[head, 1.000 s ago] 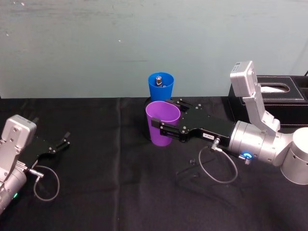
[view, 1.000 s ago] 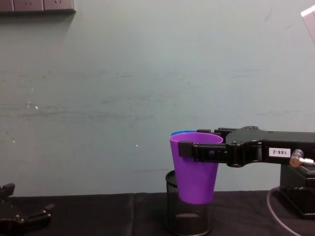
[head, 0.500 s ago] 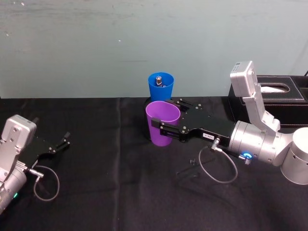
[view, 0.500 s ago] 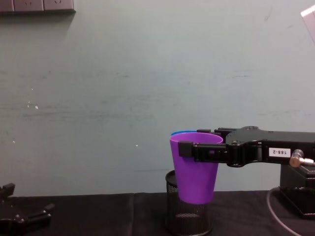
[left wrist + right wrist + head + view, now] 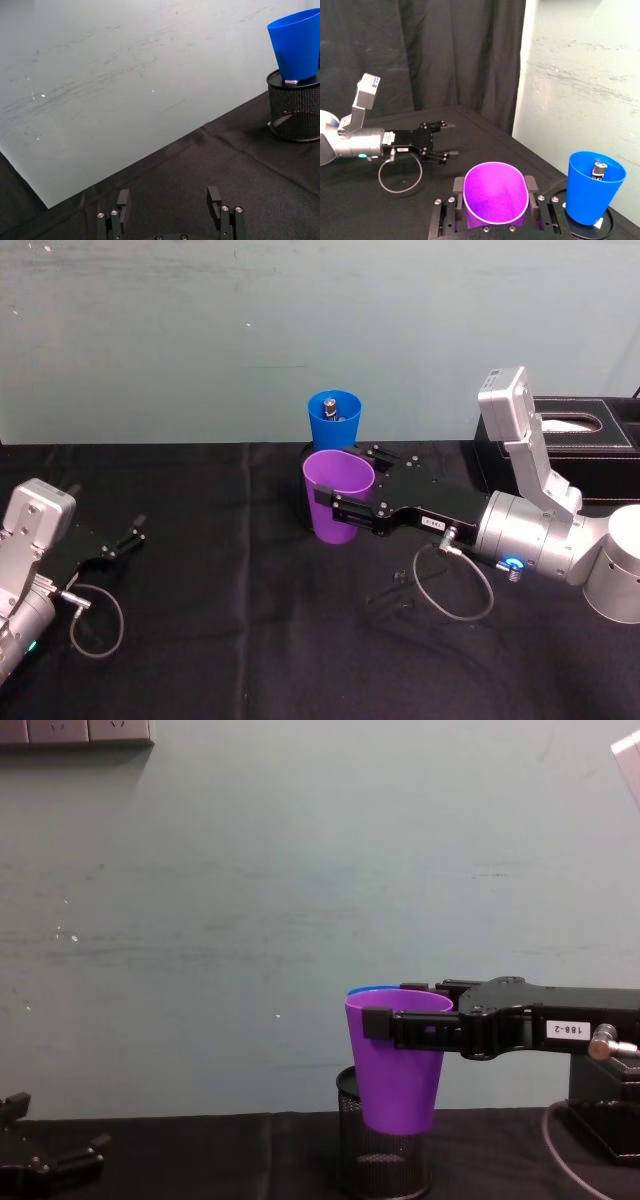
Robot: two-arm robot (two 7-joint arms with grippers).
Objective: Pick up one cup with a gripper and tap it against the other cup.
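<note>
My right gripper [image 5: 340,480] is shut on the purple cup [image 5: 338,495], with one finger on each side just under the rim. The cup [image 5: 398,1070] hangs upright above the table. Right behind it the blue cup [image 5: 334,418] stands on a black wire-mesh pen holder [image 5: 380,1160]. In the right wrist view a small gap shows between the purple cup [image 5: 495,192] and the blue cup [image 5: 592,187]. A small metal object lies inside the blue cup. My left gripper [image 5: 135,530] rests open at the table's left side, holding nothing.
A black tissue box [image 5: 580,435] stands at the back right, behind my right arm. A black cloth [image 5: 240,620] covers the table, and a pale wall [image 5: 200,330] rises close behind the cups. A grey cable loops under each wrist.
</note>
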